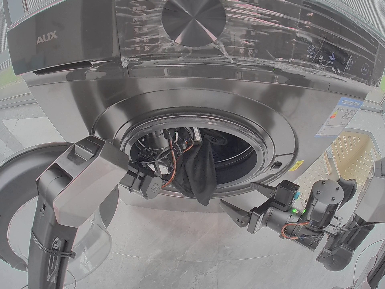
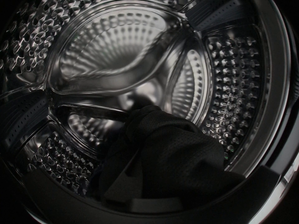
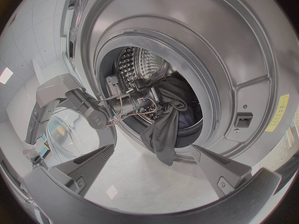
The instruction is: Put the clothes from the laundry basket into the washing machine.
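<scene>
The washing machine [image 1: 192,101] stands with its round opening facing me. A dark garment [image 1: 198,169] is draped over the lower rim of the opening, part inside the drum [image 2: 124,56] and part hanging outside. The wrist of my left arm [image 1: 158,149] is inside the opening, right beside the garment [image 3: 165,131]. From within the drum the garment [image 2: 174,153] lies bunched at the front edge. My right gripper [image 1: 236,193] is open and holds nothing, low in front of the machine, right of the hanging cloth. The cream laundry basket [image 1: 353,149] stands at the right.
The machine's glass door [image 1: 16,189] is swung open on the left, behind my left arm. Pale tiled floor [image 1: 180,245] spreads below the opening. The door latch [image 3: 243,120] sits on the right of the opening's frame.
</scene>
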`<state>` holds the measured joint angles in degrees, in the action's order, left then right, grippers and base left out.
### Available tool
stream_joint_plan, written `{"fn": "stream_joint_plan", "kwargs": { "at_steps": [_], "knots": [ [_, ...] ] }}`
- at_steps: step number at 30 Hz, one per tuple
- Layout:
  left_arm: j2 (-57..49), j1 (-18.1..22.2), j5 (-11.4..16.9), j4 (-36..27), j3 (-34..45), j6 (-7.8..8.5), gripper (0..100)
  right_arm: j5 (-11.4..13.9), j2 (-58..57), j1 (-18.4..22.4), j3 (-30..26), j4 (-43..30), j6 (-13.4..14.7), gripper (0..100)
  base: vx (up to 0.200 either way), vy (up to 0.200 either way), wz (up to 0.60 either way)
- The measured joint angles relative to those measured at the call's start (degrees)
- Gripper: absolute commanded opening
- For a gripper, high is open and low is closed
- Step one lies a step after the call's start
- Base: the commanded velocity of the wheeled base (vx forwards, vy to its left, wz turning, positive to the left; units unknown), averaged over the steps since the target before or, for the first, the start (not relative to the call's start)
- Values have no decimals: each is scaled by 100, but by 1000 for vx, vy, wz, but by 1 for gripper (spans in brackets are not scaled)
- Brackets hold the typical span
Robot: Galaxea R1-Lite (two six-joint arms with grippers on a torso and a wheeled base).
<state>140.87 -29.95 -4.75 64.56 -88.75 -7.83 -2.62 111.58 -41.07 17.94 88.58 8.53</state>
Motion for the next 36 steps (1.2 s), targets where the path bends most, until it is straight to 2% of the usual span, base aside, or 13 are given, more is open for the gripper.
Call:
{"fn": "stream_joint_plan", "kwargs": {
  "at_steps": [1, 2, 8, 14, 19, 25, 26, 31, 36],
  "knots": [
    [30, 27, -39, -49, -74, -13, 0, 2, 2, -2, 0, 0, 0, 100, 0, 0, 0],
    [61, 46, -57, -66, -133, -22, 100, 5, 5, -2, 2, 0, -2, 100, 0, 0, 0],
    [133, 55, -72, -115, -155, -134, 100, 6, 16, -22, 7, 0, -2, 100, 0, 0, 0],
    [-28, -11, -20, -697, 451, -227, 100, 6, 20, -35, 7, 0, 0, 100, 0, 0, 0],
    [-188, -59, 18, -1204, 873, -216, 100, 6, 24, -44, 7, 0, 0, 100, 0, 0, 0],
    [-193, -83, 29, -1317, 970, -154, 100, 6, 29, -49, 7, 0, 0, 100, 0, 0, 0],
    [-176, -89, 29, -1328, 951, -139, 0, 6, 30, -49, 7, 0, 0, 100, 0, 0, 0],
    [-22, -83, 29, -1393, 761, -65, 0, 6, 49, -55, 7, 0, 0, 100, 0, 0, 0],
    [110, -74, 29, -1420, 540, -66, 0, 2, 57, -99, 11, 0, 0, 100, 0, 0, 0]
  ]
}}
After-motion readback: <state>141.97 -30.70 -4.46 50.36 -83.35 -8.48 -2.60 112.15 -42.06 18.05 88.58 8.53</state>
